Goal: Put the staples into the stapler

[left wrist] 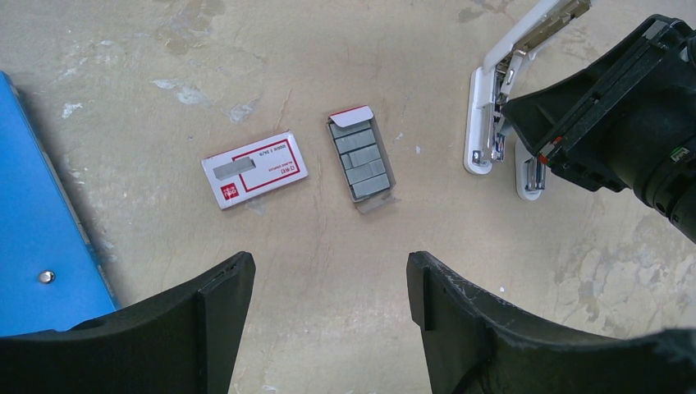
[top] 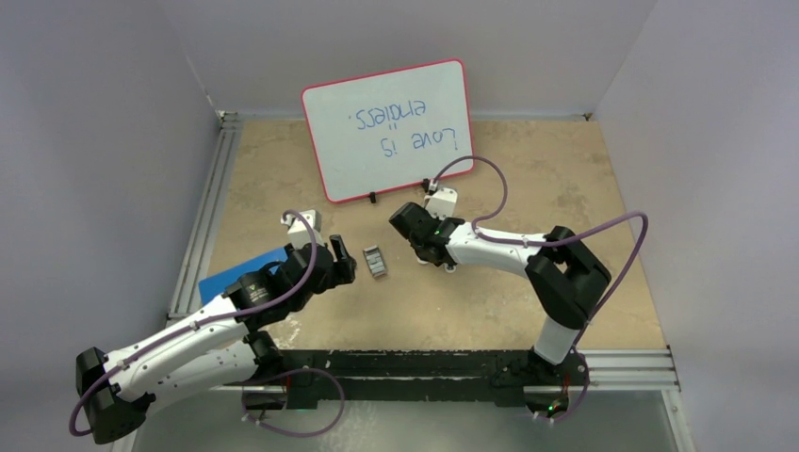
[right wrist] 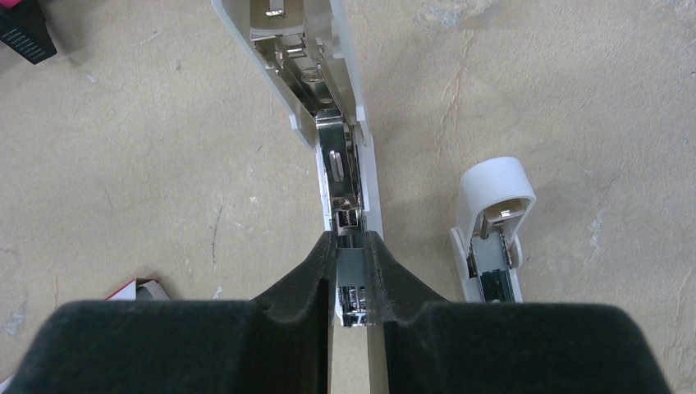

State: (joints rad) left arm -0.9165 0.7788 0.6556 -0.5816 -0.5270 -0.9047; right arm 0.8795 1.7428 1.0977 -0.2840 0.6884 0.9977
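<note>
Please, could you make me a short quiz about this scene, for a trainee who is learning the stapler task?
1. True or false: the right gripper is shut on the stapler.
2. The staples lie: A in the stapler; B in an open tray; C on the folder.
3. Fill in: the left gripper is ____ and empty.

Key: 1 false; 2 B; 3 open.

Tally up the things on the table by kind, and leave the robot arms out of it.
stapler: 1
stubby white piece: 1
tray of staples: 1
red-and-white box sleeve: 1
blue folder: 1
whiteboard: 1
Total: 6
</note>
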